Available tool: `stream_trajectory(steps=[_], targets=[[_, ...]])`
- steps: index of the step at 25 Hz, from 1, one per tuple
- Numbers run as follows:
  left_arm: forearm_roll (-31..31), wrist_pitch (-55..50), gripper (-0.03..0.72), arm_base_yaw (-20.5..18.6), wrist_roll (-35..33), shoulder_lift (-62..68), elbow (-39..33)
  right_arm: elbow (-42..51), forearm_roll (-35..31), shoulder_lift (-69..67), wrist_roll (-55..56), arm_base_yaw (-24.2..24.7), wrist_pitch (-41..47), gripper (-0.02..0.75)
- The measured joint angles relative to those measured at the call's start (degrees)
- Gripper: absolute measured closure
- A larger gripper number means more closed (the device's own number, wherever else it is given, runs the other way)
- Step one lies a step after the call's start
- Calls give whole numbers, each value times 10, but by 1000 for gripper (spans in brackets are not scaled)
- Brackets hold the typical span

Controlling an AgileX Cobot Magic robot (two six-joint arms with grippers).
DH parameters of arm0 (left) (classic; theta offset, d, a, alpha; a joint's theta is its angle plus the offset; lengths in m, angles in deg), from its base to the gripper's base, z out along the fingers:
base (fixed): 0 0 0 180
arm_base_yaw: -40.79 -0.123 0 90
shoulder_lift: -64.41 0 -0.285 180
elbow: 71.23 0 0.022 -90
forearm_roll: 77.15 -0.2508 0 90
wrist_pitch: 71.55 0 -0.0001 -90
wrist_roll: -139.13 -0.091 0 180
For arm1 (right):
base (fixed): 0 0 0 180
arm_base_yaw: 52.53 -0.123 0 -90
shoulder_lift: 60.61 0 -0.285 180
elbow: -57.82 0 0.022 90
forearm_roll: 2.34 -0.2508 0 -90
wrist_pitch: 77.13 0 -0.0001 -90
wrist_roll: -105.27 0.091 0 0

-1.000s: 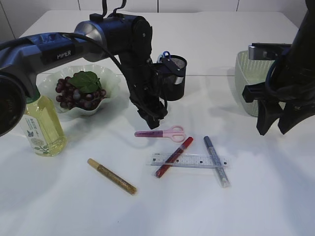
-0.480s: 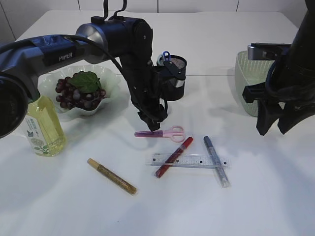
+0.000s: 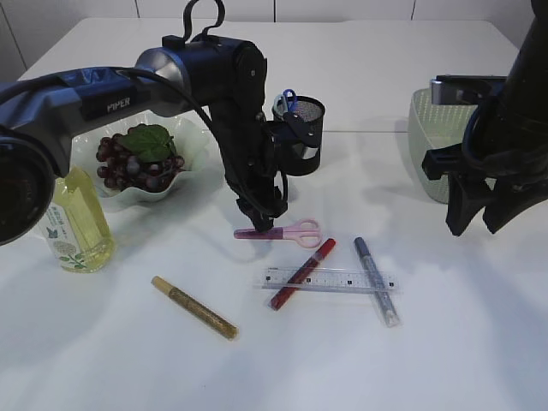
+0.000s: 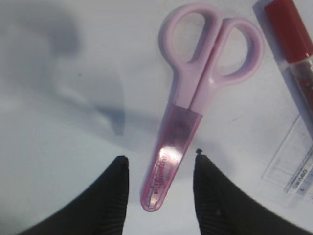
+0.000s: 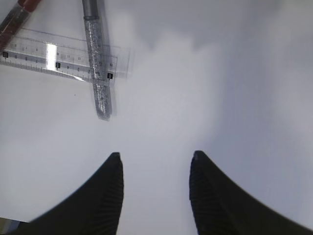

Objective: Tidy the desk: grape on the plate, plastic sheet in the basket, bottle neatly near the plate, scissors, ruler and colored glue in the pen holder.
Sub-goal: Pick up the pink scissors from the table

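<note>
Pink scissors [image 3: 287,231], a red glue stick [image 3: 303,272], a blue one [image 3: 376,280], a gold one [image 3: 194,306], purple grapes [image 3: 137,167] and a black mesh pen holder [image 3: 301,137] are seen.

Bright, even light from above; soft grey shadows fall on the white table [image 3: 445,342]. Wrist views are slightly blurred close up.

White table [image 3: 445,342] fills the view, and there's a faint seam [image 3: 377,131] running side to side near its far edge, pale wall panels [image 3: 342,8] beyond.
</note>
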Motion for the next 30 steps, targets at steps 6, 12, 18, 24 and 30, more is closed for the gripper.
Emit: stream_trajectory(steps=[6,12,18,24,30], targets=[[-1,0,358,0,-7,5,0,0,0,0,-1,0,0,374],[-1,0,358,5,-22,11,0,0,0,0,-3,0,0,374],[-1,0,358,21,-36,11,0,0,0,0,-4,0,0,374],[-2,0,357,23,-39,15,0,0,0,0,-6,0,0,373],[-15,1,357,32,-43,21,0,0,0,0,-6,0,0,373]])
